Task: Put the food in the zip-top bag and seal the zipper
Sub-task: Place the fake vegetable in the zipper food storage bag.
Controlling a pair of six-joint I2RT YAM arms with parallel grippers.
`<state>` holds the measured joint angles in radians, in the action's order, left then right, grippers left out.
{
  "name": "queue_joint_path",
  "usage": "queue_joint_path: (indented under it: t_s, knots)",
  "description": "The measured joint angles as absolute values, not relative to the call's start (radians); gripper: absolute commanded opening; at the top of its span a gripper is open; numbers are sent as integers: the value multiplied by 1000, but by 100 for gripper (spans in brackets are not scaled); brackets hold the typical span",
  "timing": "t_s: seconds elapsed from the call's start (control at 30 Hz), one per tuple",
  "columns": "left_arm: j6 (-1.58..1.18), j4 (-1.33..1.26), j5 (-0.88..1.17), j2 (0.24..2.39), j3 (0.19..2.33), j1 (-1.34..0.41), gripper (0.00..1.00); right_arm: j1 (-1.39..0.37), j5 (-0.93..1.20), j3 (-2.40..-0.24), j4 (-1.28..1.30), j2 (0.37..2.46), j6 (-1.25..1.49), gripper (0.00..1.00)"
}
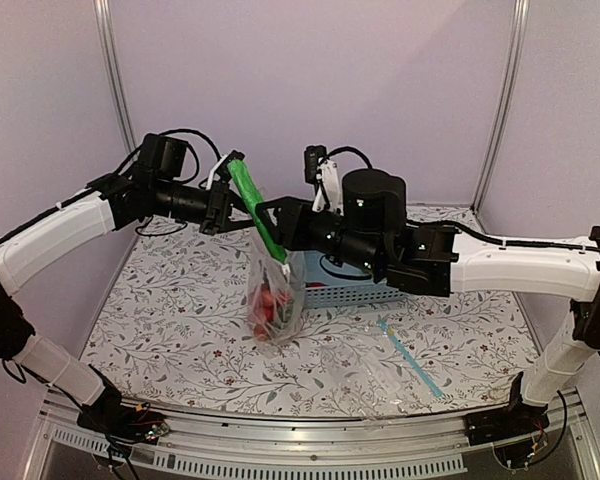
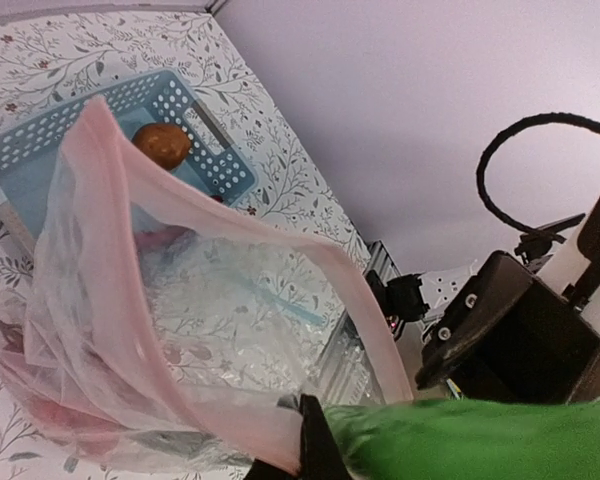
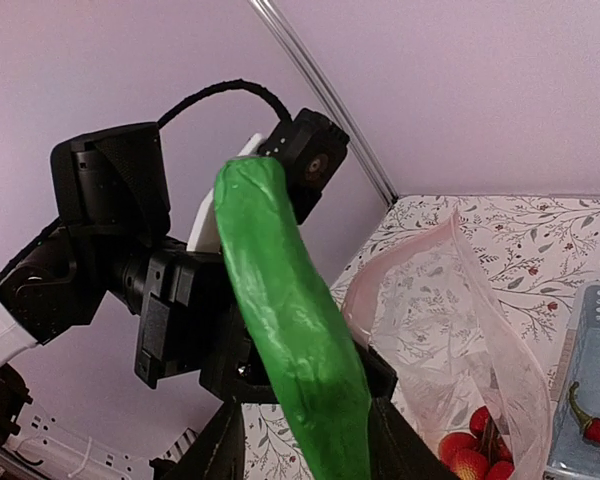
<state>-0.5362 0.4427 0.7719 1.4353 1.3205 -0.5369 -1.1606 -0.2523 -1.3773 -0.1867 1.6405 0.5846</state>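
**Overhead view.** Left fingers [image 1: 223,208] look pressed together on the mouth edge of the bag [image 1: 280,290]. They hold it up over the table [image 1: 170,310] so it hangs open, centre of the scene. Red fruits [image 1: 267,305] sit at its bottom. Right fingers [image 1: 271,220] pinch a green vegetable [image 1: 250,195], tilted, lower end at the bag's mouth; lined up to slide in lengthwise, I'd judge. Basket [image 1: 355,295] just behind and to the right. A second bag [image 1: 412,362] with a teal strip lies flat, near right.

**Left wrist view.** Pink zipper strip [image 2: 280,235] gapes wide. The grip on its near edge seems to be what props the mouth open for loading. Potato [image 2: 162,145] waits in the basket beyond.

**Right wrist view.** Vegetable clamped between both fingers, most of its length reaching out past them. Chili [image 3: 592,430] lies in the basket corner, not yet bagged. Zipper unsealed; sealing has to wait on the remaining food.
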Motion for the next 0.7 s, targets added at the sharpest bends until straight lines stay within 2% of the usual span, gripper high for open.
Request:
queue_joint_path:
  t_s: [0.27, 0.43, 0.7]
  knots:
    - [-527, 445, 771, 1435, 1320, -537, 0, -1167, -287, -1365, -133, 1604, 585, 57]
    - [-523, 450, 772, 1435, 1320, -537, 0, -1167, -307, -1366, -88, 1578, 573, 58]
    - [-511, 458, 773, 1435, 1322, -537, 0, -1167, -400, -1437, 140, 1539, 499, 60]
